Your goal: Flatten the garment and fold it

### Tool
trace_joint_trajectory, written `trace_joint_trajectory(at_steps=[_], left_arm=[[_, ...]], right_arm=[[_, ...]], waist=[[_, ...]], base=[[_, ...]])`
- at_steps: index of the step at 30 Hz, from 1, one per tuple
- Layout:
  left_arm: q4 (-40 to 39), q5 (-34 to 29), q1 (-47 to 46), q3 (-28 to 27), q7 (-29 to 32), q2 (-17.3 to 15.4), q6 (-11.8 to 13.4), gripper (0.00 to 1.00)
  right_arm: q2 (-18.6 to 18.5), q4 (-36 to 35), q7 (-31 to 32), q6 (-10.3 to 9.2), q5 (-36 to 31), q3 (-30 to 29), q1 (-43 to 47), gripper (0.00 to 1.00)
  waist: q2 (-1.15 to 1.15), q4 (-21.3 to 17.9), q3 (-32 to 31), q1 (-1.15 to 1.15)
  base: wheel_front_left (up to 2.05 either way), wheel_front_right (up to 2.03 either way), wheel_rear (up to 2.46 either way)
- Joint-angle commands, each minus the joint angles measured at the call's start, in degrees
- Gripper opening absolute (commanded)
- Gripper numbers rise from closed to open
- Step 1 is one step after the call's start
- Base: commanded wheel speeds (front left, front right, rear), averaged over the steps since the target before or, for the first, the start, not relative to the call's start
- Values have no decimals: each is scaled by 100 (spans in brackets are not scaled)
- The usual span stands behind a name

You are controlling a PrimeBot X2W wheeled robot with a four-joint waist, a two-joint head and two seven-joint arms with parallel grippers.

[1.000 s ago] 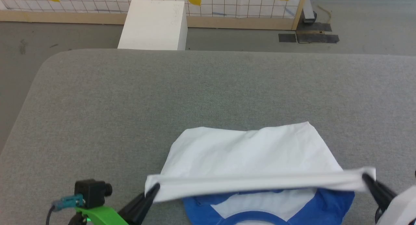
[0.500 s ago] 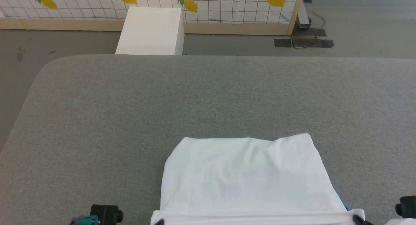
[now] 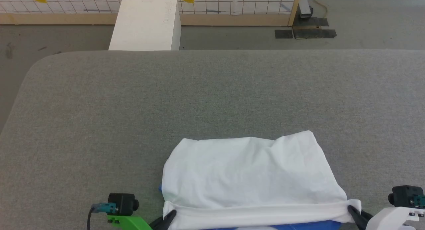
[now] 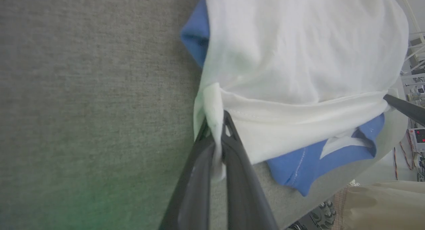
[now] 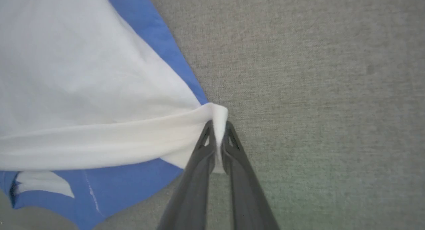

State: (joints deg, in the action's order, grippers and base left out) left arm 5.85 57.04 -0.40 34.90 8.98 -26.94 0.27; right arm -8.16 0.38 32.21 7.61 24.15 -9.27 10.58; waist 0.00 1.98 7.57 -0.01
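The T-shirt (image 3: 252,176) is hiding most of its blue shoulders; the head view's edge is cutting off the fingers (image 3: 358,216) at its hem.

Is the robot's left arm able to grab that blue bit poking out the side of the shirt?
Probably not yet. Its jaws are shut on the white edge of the shirt, so it must let go first. The blue bit lies uncovered close by.

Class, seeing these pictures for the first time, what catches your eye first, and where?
The white and blue T-shirt lies at the near edge of the grey table. The left gripper and right gripper each pinch one end of its near white edge.
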Motion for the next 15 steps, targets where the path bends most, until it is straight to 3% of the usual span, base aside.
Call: trace_joint_trajectory(at_steps=[1, 6, 11, 15], left_arm=[[41, 52, -78, -14, 1, 29, -42, 100], [-416, 202, 119, -163, -69, -117, -50, 100], [-1161, -98, 333, -529, -660, -302, 309, 100], [-1628, -473, 432, -963, -1564, -208, 646, 100]], right_arm=[[-23, 40, -54, -12, -11, 8, -120, 100], [-200, -373, 195, -12, 358, -63, -80, 100], [-406, -1101, 561, -12, 650, -328, 113, 100], [-416, -1566, 615, -12, 696, -440, 79, 100]], waist=[[0, -8, 25, 1], [0, -8, 56, 1], [0, 28, 30, 1], [0, 49, 27, 1]], base=[[0, 0, 0], [0, 0, 0], [0, 0, 0], [0, 0, 0]])
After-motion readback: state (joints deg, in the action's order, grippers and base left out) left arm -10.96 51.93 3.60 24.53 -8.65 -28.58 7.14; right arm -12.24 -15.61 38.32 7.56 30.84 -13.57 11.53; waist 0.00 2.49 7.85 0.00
